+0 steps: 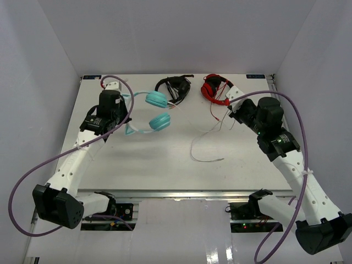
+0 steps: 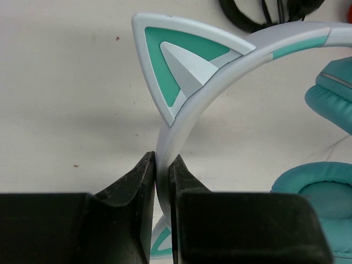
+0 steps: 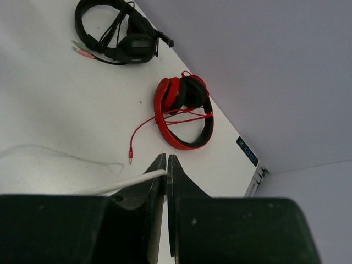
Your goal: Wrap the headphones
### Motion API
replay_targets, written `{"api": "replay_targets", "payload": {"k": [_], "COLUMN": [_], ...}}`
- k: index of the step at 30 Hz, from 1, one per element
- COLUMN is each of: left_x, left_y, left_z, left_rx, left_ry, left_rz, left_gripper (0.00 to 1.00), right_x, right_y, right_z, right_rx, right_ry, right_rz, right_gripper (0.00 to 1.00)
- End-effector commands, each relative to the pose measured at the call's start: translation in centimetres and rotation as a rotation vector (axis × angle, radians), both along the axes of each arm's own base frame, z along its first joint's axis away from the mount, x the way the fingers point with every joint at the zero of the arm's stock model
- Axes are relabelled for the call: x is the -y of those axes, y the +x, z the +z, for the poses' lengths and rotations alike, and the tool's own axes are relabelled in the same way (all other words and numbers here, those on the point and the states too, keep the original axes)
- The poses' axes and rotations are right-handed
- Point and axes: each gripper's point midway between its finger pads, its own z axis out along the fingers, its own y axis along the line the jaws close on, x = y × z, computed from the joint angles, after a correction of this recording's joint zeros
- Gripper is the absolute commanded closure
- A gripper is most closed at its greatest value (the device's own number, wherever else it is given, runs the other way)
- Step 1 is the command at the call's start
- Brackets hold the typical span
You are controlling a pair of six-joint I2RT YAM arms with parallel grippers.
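Both arms reach forward; left claw (image 2: 163, 165) clamps the headphones (image 2: 220, 60) by the headband; right claw (image 3: 166, 164) pinches the white cable (image 3: 129, 182)

Black headphones (image 1: 175, 88): at the far edge of the white table (image 1: 154, 165), plugs lying beside them.
Red headphones (image 1: 215, 88): right of the black pair, apart, red cable trailing out.

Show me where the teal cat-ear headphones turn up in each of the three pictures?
Top view: the headphones lie left of centre toward the back, by the left claw.
Left wrist: they fill the middle, headband pinched in the claw, earcups at right.
Right wrist: not in it; only a thin white cable in the right claw.
Shared landmark: the black headphones, in all three.
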Motion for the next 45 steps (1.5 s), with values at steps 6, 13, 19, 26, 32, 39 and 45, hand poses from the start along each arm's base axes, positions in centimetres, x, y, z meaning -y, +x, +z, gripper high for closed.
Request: {"api": "replay_targets", "payload": {"k": [6,13,19,26,32,39,45], "left_x": [10.6,16.6,21.5,25.5,28.4,31.8,32.2], "left_y": [-2.0,-4.0,-6.3,-8.4,-9.9,-11.4,-12.4], "left_z": [-1.1,-1.4,-1.5,-1.0,-0.7,0.1,2.7], "left_rx": [0.014,0.026,0.042,0.070,0.081,0.115,0.180], "left_ry": [0.011,0.030,0.033,0.015,-0.014,-0.049,-0.107], "left_rz": [-0.515,-0.676,-0.780,-0.852,-0.897,-0.946,-0.933], "left_gripper": [1.00,1.00,1.00,1.00,1.00,1.00,1.00], "right_x": [-8.5,-9.9,-9.1,-6.8,-4.2,-2.0,0.1], "right_y": [-4.2,-3.3,-0.2,3.5,6.1,7.6,7.9], "right_z": [6.5,6.4,6.1,5.1,5.2,3.4,1.9], "right_rx": [-0.045,-0.101,-0.102,-0.051,0.025,0.064,0.089], "right_ry": [0.141,0.218,0.254,0.263,0.299,0.314,0.312], "right_rz": [0.546,0.567,0.414,0.147,-0.087,-0.286,-0.399], "right_gripper": [0.92,0.92,0.92,0.92,0.92,0.92,0.92]}}
